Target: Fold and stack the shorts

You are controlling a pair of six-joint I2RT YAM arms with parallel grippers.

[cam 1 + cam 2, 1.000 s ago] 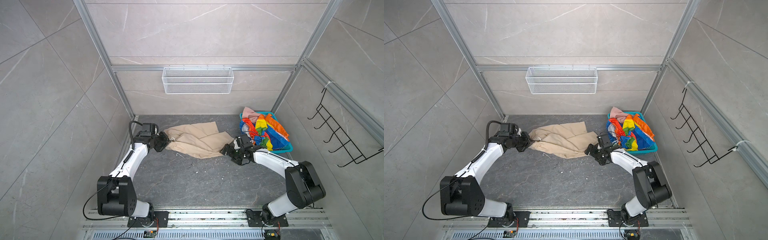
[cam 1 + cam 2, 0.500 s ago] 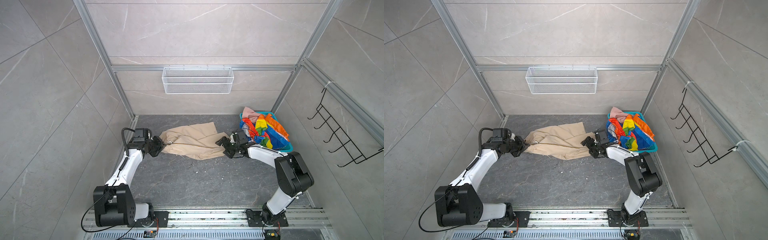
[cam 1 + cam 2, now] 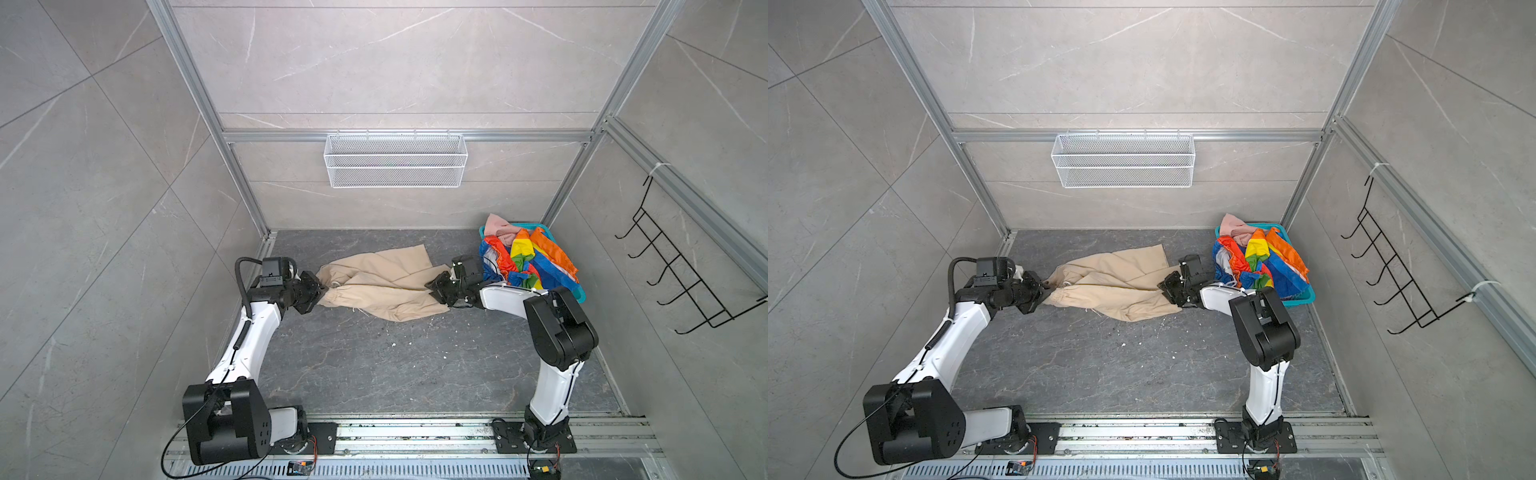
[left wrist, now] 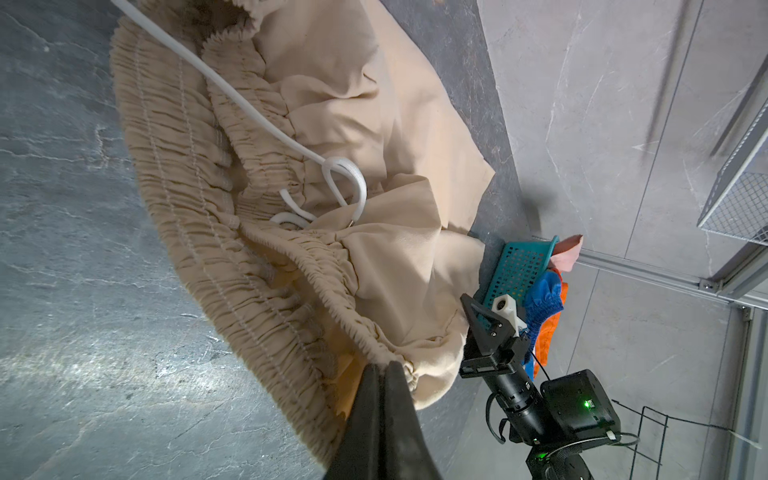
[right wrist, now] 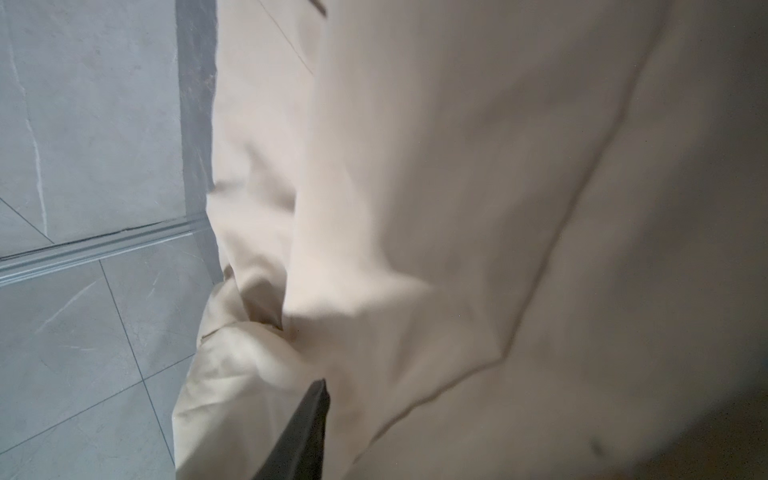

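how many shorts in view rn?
3: beige shorts spread on the floor; rainbow-striped shorts and pink shorts heaped in the teal basket. More could be buried underneath.

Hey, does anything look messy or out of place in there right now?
The rainbow shorts spill over the rim of the teal basket at back right; the beige shorts lie crumpled; pale specks litter the dark floor.

Bare floor [image 3: 395,365] before beige shorts [image 3: 386,286] and basket [image 3: 530,225]

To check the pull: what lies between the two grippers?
Only the beige shorts, with the left gripper at one end and the right gripper at the other. Both top views show it.
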